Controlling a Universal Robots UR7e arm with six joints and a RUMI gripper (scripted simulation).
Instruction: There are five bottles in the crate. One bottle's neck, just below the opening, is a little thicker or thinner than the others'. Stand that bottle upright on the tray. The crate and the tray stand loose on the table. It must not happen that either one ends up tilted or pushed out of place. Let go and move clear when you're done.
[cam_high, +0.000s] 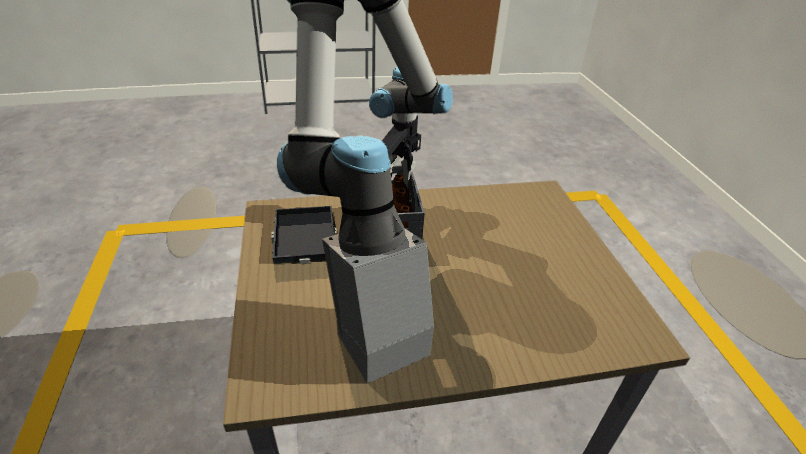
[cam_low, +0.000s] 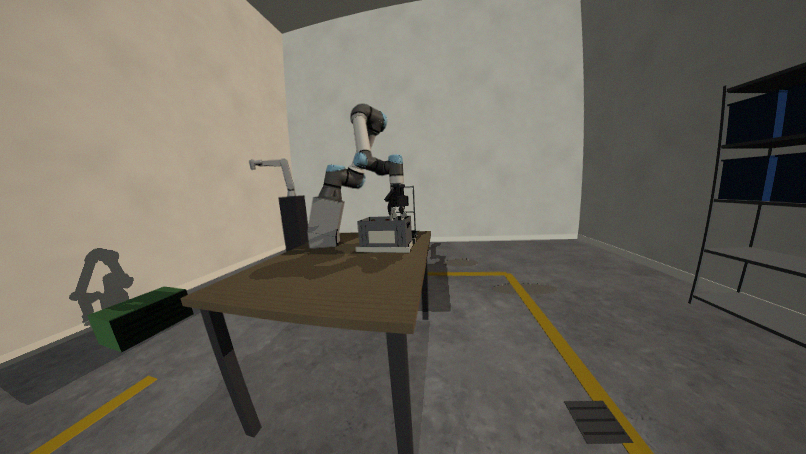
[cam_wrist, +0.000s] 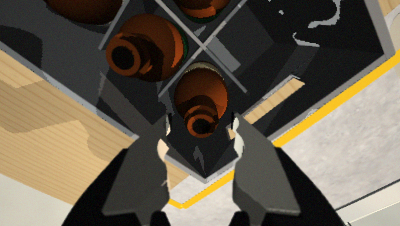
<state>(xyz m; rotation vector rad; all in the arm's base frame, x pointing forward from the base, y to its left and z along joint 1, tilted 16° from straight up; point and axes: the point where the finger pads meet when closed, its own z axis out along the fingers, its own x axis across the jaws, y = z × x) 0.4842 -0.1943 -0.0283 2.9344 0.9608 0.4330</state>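
The dark crate (cam_high: 416, 225) (cam_low: 362, 235) (cam_wrist: 205, 179) stands on the table, with brown bottles in its divided cells. In the wrist view, one bottle (cam_wrist: 201, 90) is in the corner cell, a second bottle (cam_wrist: 162, 45) is to its upper left, and parts of two others (cam_wrist: 205, 7) (cam_wrist: 85, 7) show at the top edge. A fifth is not visible. My gripper (cam_wrist: 201, 113) (cam_low: 398, 213) is partly open and points down at the crate. Its fingertips are on either side of the corner bottle's mouth, with gaps on both sides. The tray (cam_high: 303, 231) is empty. Neck differences cannot be told.
The robot's pedestal (cam_high: 389, 310) stands on the table (cam_high: 535, 270), near the tray and crate. The crate's thin dividers (cam_wrist: 228, 74) and raised walls surround the corner bottle. The table edge is close beyond the crate. A shelf rack (cam_low: 719, 169) stands away to the right in the exterior view.
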